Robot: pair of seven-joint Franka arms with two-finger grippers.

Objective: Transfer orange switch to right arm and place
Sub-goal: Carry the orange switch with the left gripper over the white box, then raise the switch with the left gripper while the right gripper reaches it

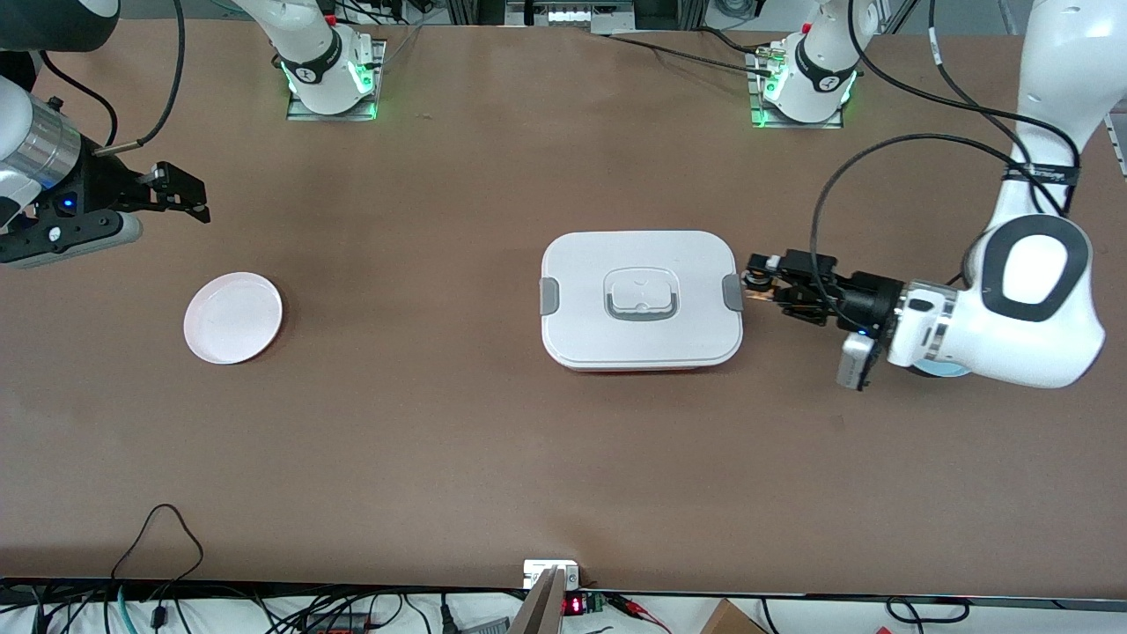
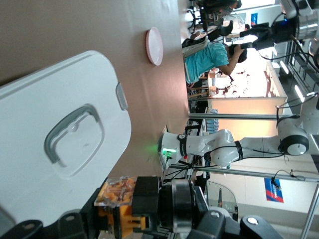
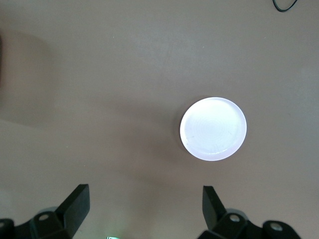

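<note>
The orange switch [image 1: 762,291], a small black part with orange on it, is held in my left gripper [image 1: 755,283] well above the table, beside the grey latch of a white lidded box [image 1: 641,264]. In the left wrist view the switch [image 2: 117,206] sits clamped in the left gripper [image 2: 119,221], its orange body and clear cap showing. My right gripper [image 1: 192,201] is open and empty, up in the air at the right arm's end of the table, above a white round plate [image 1: 233,317]. In the right wrist view its fingers [image 3: 77,203] stand wide apart over bare table near the plate [image 3: 213,128].
The white box with a grey handle [image 1: 641,298] sits mid-table, between the two grippers; it also fills much of the left wrist view [image 2: 60,129]. The arm bases [image 1: 327,70] stand along the table edge farthest from the front camera. Cables hang over the table edge nearest that camera.
</note>
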